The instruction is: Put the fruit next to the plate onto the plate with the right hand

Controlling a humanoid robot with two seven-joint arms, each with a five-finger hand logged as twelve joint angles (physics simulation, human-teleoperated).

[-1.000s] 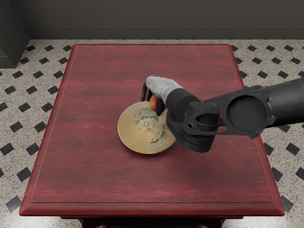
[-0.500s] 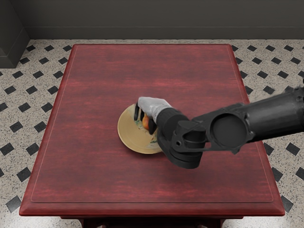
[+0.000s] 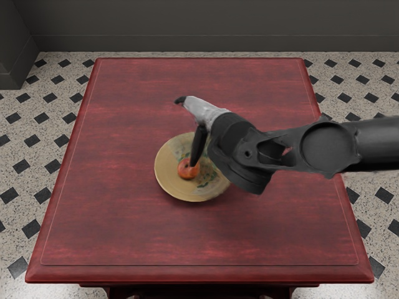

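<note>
Reaching in from the right edge of the scene, the black robot arm [image 3: 324, 148] ends in the grey-palmed right hand [image 3: 201, 112], which hangs over the far side of the round tan ceramic plate with a green painted pattern [image 3: 166, 172]. The hand is released: its dark fingers [image 3: 198, 144] are spread apart and grip nothing, one pointing up and to the left off the far end of the palm, another stretched straight down toward the plate. The tip of that lower finger comes down at the top of the small round orange-red fruit [image 3: 186, 169]; whether it touches the fruit or stops just short cannot be told. The fruit lies just near and slightly left of the palm, resting on the plate's inner surface, a little left of its centre and inside the rim. The plate sits near the middle of the dark red wooden table [image 3: 124, 112], which stands on a speckled tile floor with black diamond insets [image 3: 37, 124].
</note>
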